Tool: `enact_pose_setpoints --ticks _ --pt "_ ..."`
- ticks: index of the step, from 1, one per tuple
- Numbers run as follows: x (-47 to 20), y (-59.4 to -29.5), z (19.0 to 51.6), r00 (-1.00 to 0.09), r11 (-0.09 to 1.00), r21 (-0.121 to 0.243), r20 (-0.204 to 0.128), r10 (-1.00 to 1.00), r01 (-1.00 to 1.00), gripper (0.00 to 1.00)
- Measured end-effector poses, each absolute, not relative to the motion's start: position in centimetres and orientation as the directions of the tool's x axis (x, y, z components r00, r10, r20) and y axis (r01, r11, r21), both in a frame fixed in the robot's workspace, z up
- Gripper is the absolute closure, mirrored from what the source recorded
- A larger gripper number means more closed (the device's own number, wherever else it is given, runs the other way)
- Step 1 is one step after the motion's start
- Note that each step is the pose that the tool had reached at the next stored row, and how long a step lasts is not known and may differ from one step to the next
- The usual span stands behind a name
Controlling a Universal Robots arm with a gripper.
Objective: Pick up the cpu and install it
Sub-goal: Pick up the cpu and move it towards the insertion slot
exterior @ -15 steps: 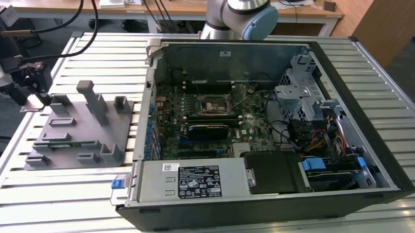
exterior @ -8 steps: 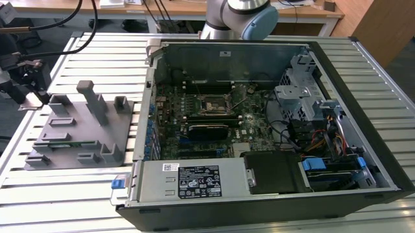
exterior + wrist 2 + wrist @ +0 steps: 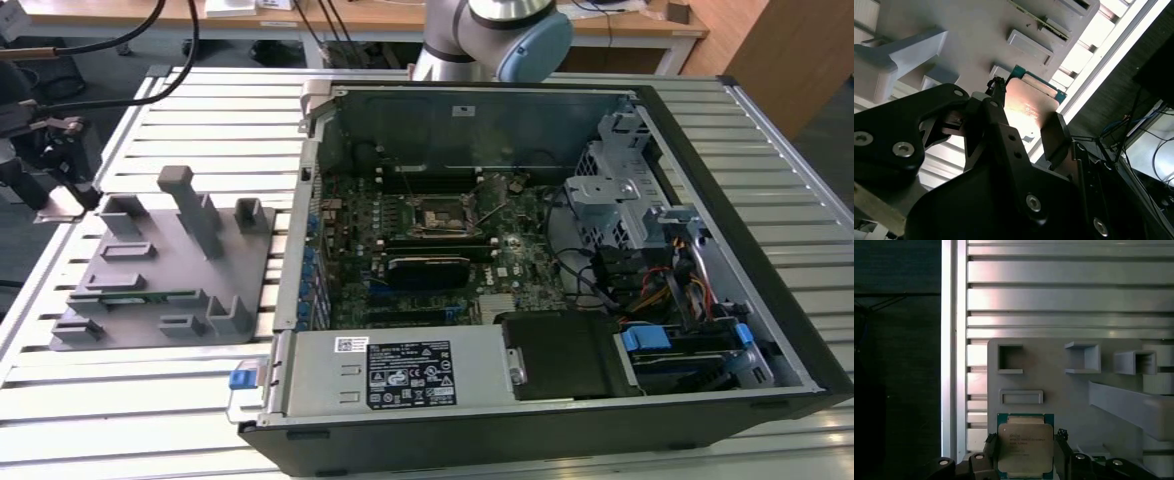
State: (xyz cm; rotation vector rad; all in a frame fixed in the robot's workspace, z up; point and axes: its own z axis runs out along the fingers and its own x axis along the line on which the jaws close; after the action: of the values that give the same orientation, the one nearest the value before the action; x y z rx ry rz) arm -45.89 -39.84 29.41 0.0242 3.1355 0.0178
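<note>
The cpu (image 3: 1025,447) is a flat square chip with a silver-grey metal top and a thin green edge. My gripper (image 3: 1025,454) is shut on it, one black finger (image 3: 991,450) against each side. In the second wrist view the cpu (image 3: 1026,102) sits tilted between the fingers (image 3: 1054,132), above the corner of the grey tray (image 3: 979,35). In the exterior view my gripper (image 3: 56,195) hangs at the far left with the cpu (image 3: 60,207), just off the tray's (image 3: 134,330) left side. The square socket (image 3: 441,216) lies on the motherboard inside the open case.
The grey plastic tray has upright posts (image 3: 194,210) and pockets (image 3: 1010,359). The open computer case (image 3: 787,330) takes up the exterior view's right, with a power supply (image 3: 400,370) at its front. The slatted metal table (image 3: 120,420) ends close to the gripper. The arm's base (image 3: 487,40) stands behind the case.
</note>
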Motion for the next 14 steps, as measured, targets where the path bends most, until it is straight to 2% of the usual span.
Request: enact_pose_setpoints --ticks 14 --pt "-45.89 -39.82 30.41 -1.0 1.0 0.011 -0.006 0.016 0.015 0.47"
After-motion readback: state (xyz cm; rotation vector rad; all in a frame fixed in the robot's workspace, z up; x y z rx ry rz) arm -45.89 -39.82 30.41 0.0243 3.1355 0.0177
